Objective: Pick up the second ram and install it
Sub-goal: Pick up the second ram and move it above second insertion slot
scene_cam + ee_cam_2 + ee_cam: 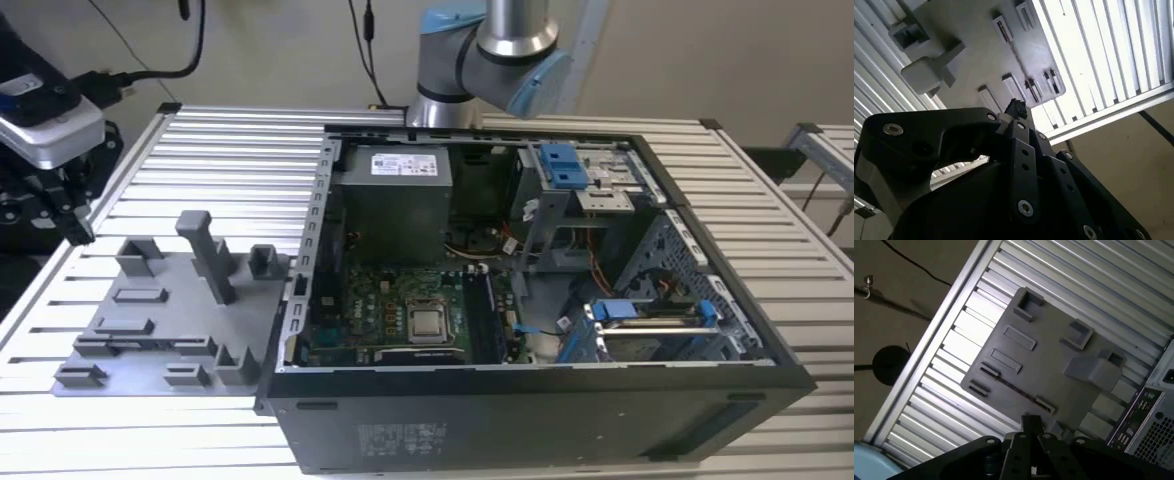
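Hovering above grey holder plate (1054,360), fingers (1030,424) closed

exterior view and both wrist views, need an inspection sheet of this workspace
surface: slatted metal table bearing an open case and, to the exterior view's left of it, a grey holder plate
job's things: a RAM stick stands in one pair of the plate's slots; the other slots look bare in both wrist views
clutter: nothing seen
grippers: gripper hovers over the plate's edge, looks shut, nothing held
cables: black cables hang behind the table; coloured wires inside the case
surroundings: arm behind the case; floor beside the table
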Motion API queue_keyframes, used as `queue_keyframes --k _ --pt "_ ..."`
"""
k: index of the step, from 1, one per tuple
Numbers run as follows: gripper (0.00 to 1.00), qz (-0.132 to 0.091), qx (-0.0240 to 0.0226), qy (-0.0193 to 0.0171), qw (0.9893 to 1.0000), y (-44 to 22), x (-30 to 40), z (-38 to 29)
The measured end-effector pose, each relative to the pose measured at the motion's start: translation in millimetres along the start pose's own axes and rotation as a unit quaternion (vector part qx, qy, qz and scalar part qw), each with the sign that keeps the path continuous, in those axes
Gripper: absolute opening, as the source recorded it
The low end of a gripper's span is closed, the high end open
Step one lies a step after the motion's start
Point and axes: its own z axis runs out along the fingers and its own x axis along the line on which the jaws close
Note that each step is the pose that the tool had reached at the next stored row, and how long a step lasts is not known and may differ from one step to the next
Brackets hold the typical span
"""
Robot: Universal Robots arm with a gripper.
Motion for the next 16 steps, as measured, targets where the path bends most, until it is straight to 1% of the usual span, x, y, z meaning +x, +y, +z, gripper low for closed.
queue_keyframes --k 2,4,6,8,12,16 --pt "0.11 -0.017 0.0 0.0008 0.9999 0.0 0.0 0.0" --pt "0.11 -0.032 0.0001 0.0015 0.9995 0.0 0.0 0.0" --pt "0.11 -0.048 0.0001 0.0022 0.9989 0.0 0.1 0.0" --pt "0.11 -0.063 0.0002 0.0029 0.998 0.0 0.1 0.0" --pt "0.11 -0.095 0.0001 0.0043 0.9955 0.1 0.2 0.0" --pt "0.11 -0.125 0.0 0.0056 0.9921 0.1 0.2 0.0"
